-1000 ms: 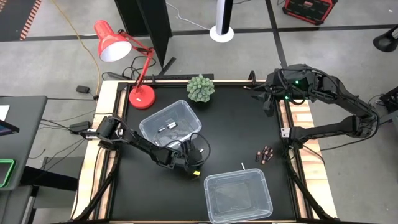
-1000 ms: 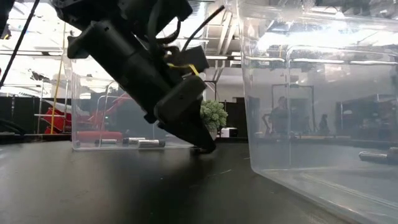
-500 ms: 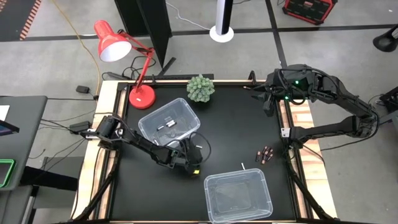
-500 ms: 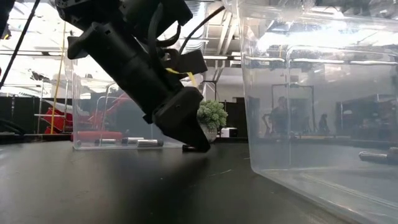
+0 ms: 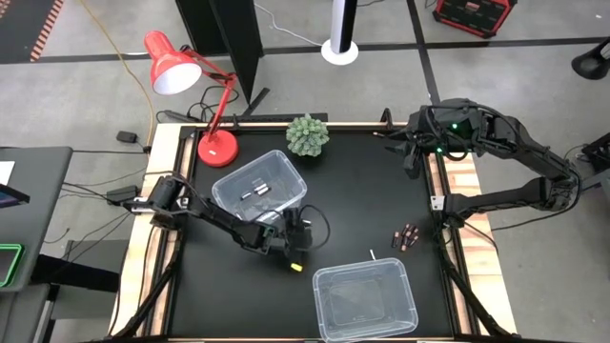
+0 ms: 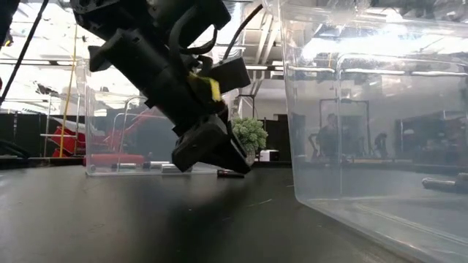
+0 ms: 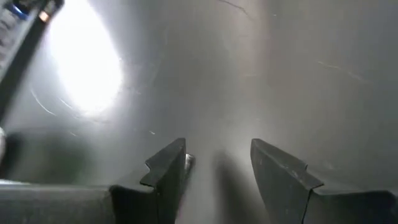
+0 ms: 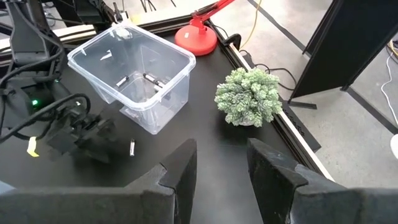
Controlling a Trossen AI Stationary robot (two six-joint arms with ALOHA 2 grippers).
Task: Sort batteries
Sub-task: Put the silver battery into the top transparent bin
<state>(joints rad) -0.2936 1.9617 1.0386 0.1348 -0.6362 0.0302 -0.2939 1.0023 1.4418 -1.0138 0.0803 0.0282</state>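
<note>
Red desk lamp (image 5: 181, 90) upper left, on black table (image 5: 353, 191). Small green plant (image 5: 308, 134) top centre. Clear bin (image 5: 260, 193) left of centre; second clear bin (image 5: 366, 301) bottom centre. White post base (image 5: 339, 50) on floor, top.

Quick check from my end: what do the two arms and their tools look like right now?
Both arms are dark with black cabling. The left tool carries a yellow tag; its fingers are dark, angular wedges. The right arm shows a small green light; the right tool has matching dark fingers.
</note>
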